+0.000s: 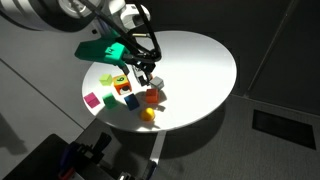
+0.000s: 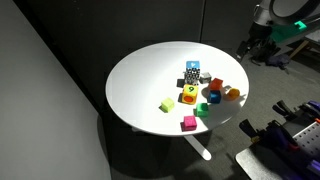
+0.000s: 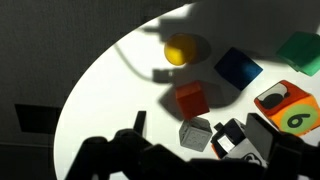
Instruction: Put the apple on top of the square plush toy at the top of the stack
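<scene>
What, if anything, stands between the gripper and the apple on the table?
The gripper hangs above the table. In the wrist view the orange-red cube lies between it and the apple, but a descent from above looks clear.

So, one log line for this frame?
stage: pre-grasp | gripper: open, empty | apple: on table, ungrasped | stack: top bare

Items counted on one round white desk (image 2: 140, 90):

- One small round yellow-orange ball (image 3: 180, 48).
- Six loose soft cubes, one of each colour:
  - orange cube (image 3: 191, 98)
  - blue cube (image 3: 237, 68)
  - green cube (image 3: 300, 52)
  - magenta cube (image 2: 188, 123)
  - yellow-green cube (image 2: 167, 104)
  - grey cube (image 3: 196, 133)
- One orange-and-yellow numbered cube (image 3: 285, 108).
- One light-blue-topped stack (image 2: 191, 70); the number of pieces in it cannot be made out.
</scene>
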Available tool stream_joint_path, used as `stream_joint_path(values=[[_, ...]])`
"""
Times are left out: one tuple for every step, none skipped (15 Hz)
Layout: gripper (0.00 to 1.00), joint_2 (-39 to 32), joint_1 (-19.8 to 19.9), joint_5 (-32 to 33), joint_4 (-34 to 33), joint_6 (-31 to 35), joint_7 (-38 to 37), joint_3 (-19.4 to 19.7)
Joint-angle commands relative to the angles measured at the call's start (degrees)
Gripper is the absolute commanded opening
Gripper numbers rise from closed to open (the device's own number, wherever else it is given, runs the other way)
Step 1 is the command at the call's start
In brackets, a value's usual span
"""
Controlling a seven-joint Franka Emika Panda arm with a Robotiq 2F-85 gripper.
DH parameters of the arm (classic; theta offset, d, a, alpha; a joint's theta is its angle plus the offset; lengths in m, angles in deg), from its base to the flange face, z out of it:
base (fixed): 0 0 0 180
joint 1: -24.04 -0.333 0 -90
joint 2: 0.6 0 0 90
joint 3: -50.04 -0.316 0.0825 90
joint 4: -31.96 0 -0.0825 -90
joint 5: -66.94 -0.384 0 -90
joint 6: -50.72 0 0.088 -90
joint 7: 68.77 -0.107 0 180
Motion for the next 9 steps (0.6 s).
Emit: stream_joint_path(values=[[1.0, -0.5, 0.0, 0.0, -0.2, 0.1, 0.0, 0.0], [1.0, -1.0, 0.0, 0.0, -0.2, 0.2, 0.0, 0.0], [1.0, -1.1, 0.0, 0.0, -0.2, 0.2, 0.0, 0.0], [1.0, -1.1, 0.0, 0.0, -0.2, 0.2, 0.0, 0.0], [1.0, -1.1, 0.0, 0.0, -0.2, 0.2, 0.0, 0.0], [1.0, -1.1, 0.0, 0.0, -0.2, 0.2, 0.0, 0.0], [1.0, -1.1, 0.0, 0.0, -0.2, 0.2, 0.0, 0.0], [1.0, -1.1, 0.0, 0.0, -0.2, 0.2, 0.0, 0.0], [1.0, -1.1, 0.0, 0.0, -0.2, 0.2, 0.0, 0.0]])
